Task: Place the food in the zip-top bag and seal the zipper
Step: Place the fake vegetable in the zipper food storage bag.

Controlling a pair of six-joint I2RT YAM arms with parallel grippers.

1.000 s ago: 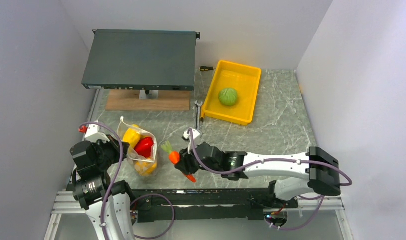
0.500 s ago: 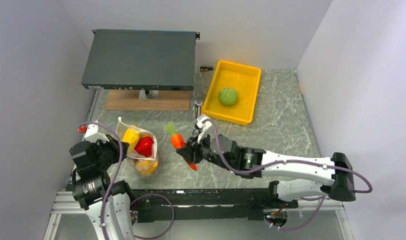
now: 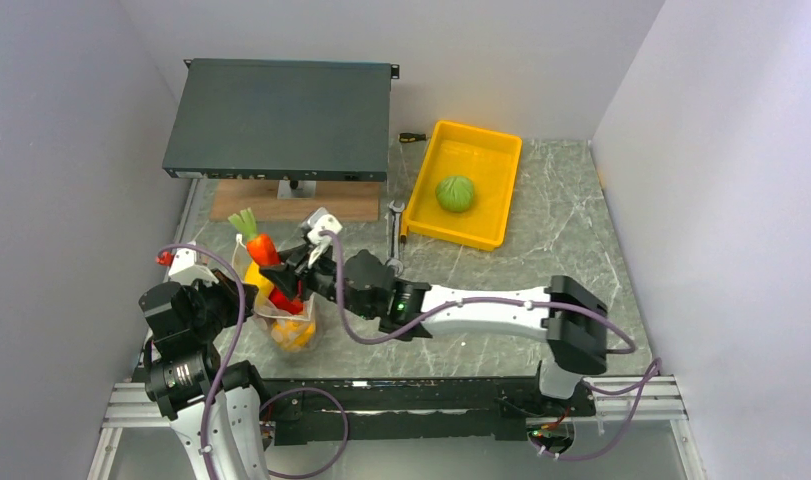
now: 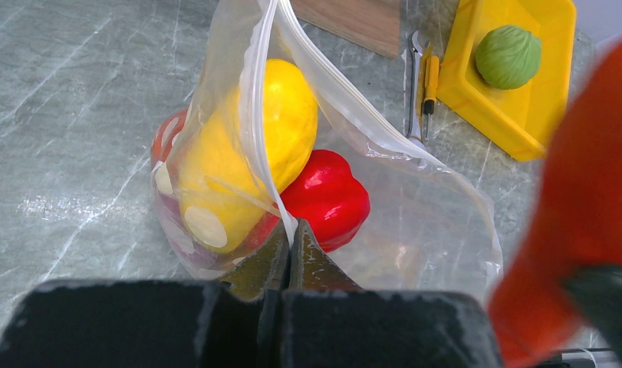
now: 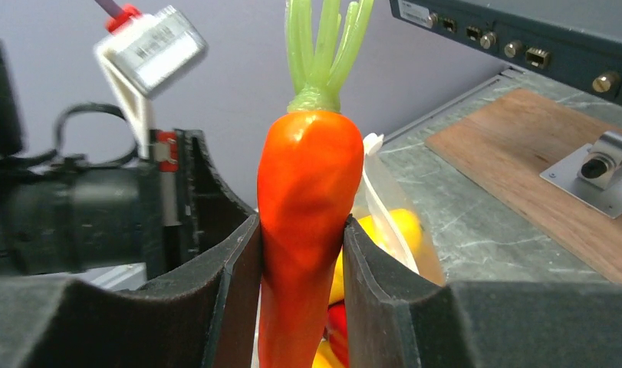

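Note:
The zip-top bag [image 3: 281, 310] [image 4: 415, 199] lies open at the near left, holding a yellow pepper [image 4: 250, 153], a red pepper [image 4: 327, 195] and orange food. My left gripper [image 4: 290, 230] is shut on the bag's zipper [image 4: 255, 115] edge, holding the mouth up. My right gripper [image 3: 281, 272] [image 5: 301, 230] is shut on the orange carrot [image 3: 263, 248] [image 5: 307, 207], held upright with its green top up, over the bag's mouth. The green cabbage [image 3: 456, 193] [image 4: 508, 55] sits in the yellow tray [image 3: 496, 165].
A dark flat equipment box [image 3: 281, 118] stands on a wooden board [image 3: 296, 205] at the back left. A wrench and a screwdriver [image 3: 399, 225] [image 4: 429, 80] lie beside the tray. White walls close in left and right.
My right gripper has carried the carrot from the table's front middle leftwards to above the bag's mouth. The left gripper and the bag have stayed still.

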